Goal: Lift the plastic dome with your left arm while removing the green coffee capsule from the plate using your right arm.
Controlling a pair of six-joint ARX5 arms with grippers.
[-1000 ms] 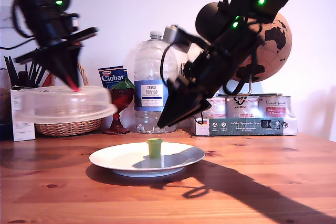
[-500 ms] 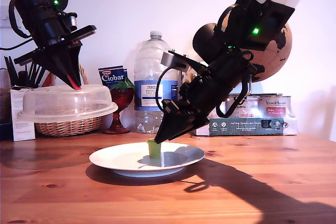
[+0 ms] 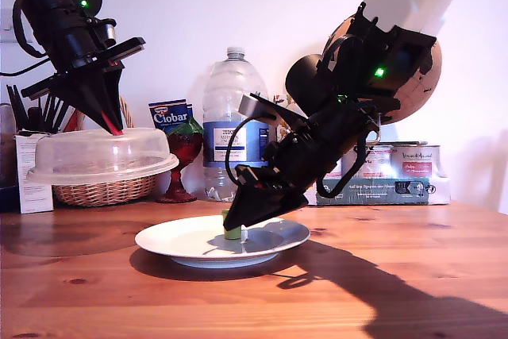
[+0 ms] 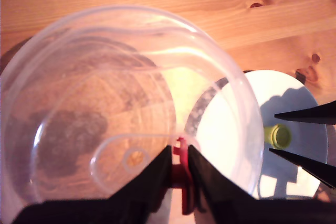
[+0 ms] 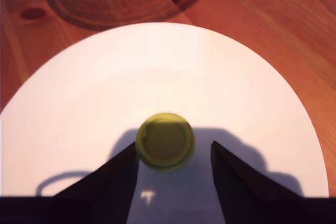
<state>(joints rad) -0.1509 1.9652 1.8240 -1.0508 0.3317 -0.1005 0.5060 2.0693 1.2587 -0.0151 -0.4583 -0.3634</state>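
Observation:
The frosted plastic dome [image 3: 99, 156] hangs above the table at the exterior view's left, off the plate. My first gripper [image 3: 113, 126] is shut on its red tab [image 4: 181, 177]. The white plate [image 3: 175, 240] lies on the wooden table with the olive-green capsule [image 3: 232, 232] standing upright on it. My second gripper [image 3: 238, 224] has come down at a slant onto the plate. Its fingers [image 5: 118, 182] stand open on either side of the capsule [image 5: 165, 141], with a small gap on one side only. Through the first wrist view the plate [image 4: 231, 129] and capsule [image 4: 278, 136] show past the dome [image 4: 121, 103].
Along the back stand a tall water bottle [image 3: 232, 129], a red goblet [image 3: 182, 156], a Ciobar box [image 3: 169, 115], a wicker basket [image 3: 103, 190], tins [image 3: 381, 163] and a cork globe [image 3: 413, 77]. Bare wooden table [image 3: 357, 291] lies in front of the plate.
My second gripper has dropped from above the plate until its open fingers flank the capsule. The dome and first gripper have stayed almost still.

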